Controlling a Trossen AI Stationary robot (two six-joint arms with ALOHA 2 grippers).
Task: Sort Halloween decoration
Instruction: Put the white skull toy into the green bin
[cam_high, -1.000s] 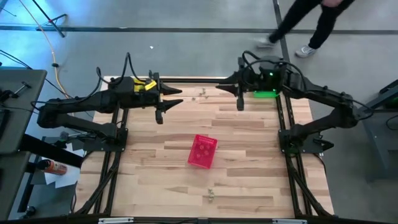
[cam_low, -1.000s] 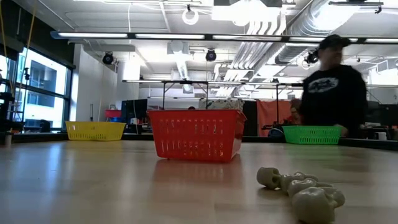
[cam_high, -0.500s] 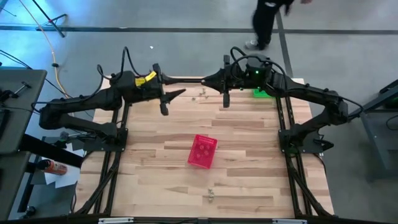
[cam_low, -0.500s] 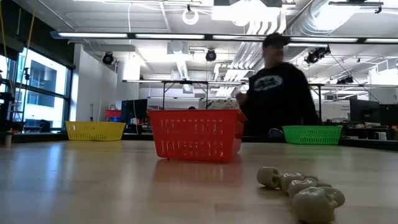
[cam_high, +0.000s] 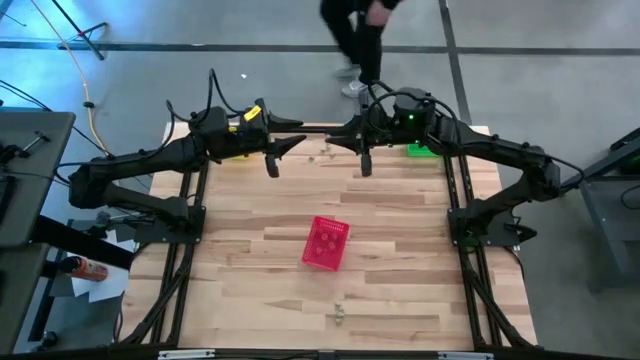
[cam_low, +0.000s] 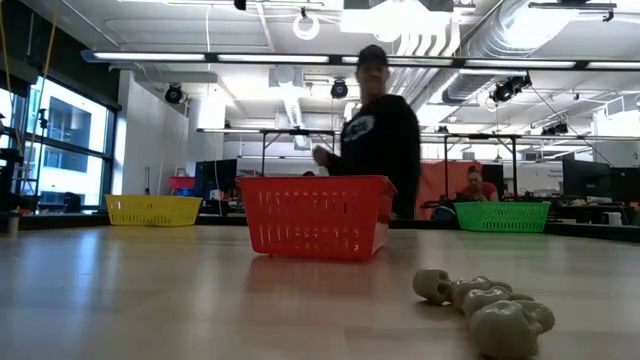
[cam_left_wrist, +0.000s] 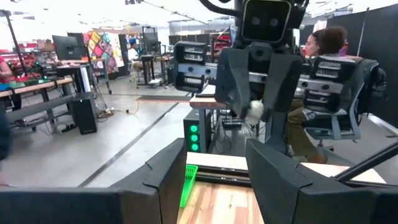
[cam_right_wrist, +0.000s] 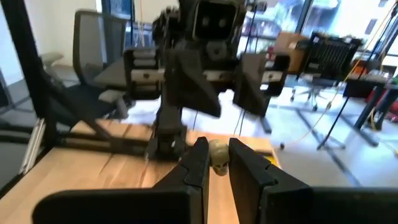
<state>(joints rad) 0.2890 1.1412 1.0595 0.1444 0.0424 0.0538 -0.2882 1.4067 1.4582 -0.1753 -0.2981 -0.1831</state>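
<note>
Beyond the far edge of the bench (cam_high: 400, 210) a person walks past. We see the right gripper (cam_right_wrist: 214, 163) clamped on a small pale skull trinket (cam_right_wrist: 217, 153), facing the left gripper (cam_left_wrist: 205, 180), whose jaws stand apart, empty, just opposite for a handover.

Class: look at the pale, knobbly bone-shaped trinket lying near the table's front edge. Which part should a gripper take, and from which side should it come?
Probably its narrower middle, between the bulbous ends, coming straight down with the fingers across its length. The pale bone-shaped trinket lies flat on the wooden table close beside other small pale trinkets, but its top is free.
</note>
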